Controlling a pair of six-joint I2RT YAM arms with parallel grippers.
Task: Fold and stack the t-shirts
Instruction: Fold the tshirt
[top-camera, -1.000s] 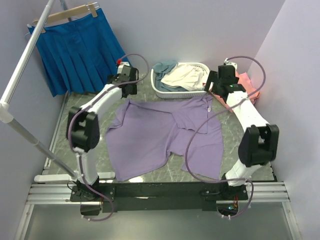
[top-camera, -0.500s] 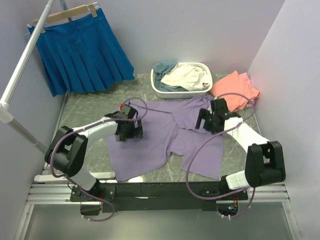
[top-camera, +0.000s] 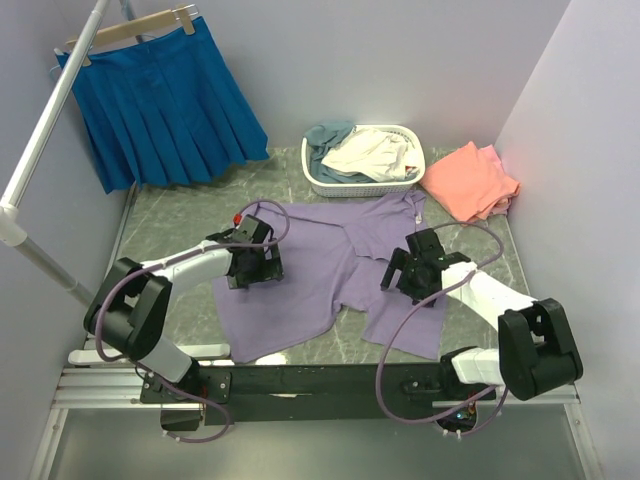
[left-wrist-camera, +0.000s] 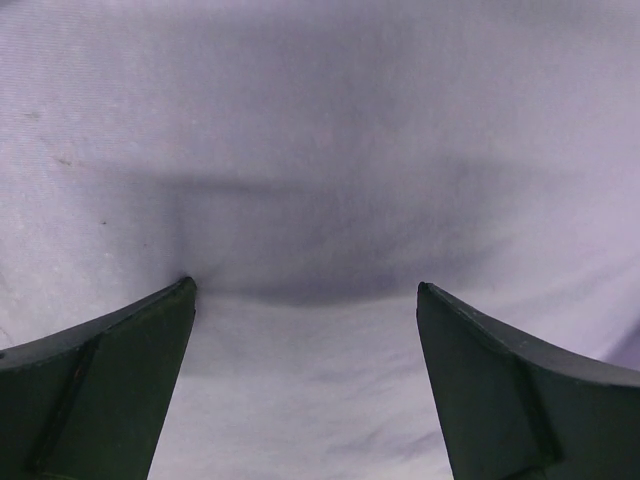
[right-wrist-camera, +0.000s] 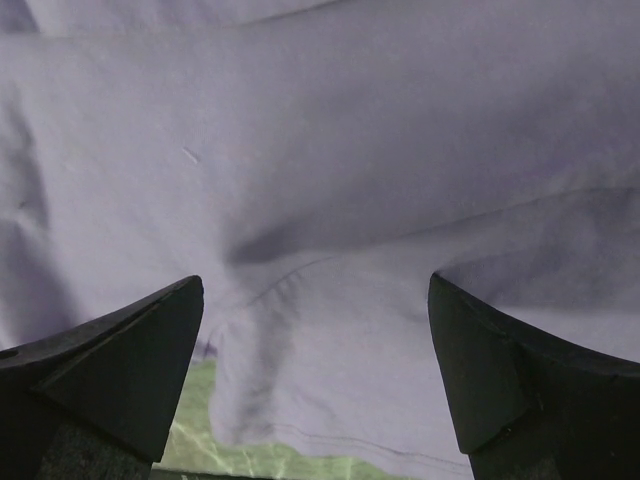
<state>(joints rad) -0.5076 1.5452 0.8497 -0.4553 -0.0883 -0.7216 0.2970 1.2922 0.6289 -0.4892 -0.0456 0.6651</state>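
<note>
Both left claw (left-wrist-camera: 305, 286) and right claw (right-wrist-camera: 315, 281) gape; basket (top-camera: 360, 187) holds cream, grey-blue tees (top-camera: 366, 152).

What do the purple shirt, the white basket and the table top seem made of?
Purple shirt: soft matte cloth; it wrinkles and lies limp.
White basket: probably plastic; smooth lattice wall.
Table top: green, veined like marble; stone or print, cannot tell.

left gripper (left-wrist-camera: 305, 292) spread wide, right gripper (right-wrist-camera: 316, 282) likewise
</note>
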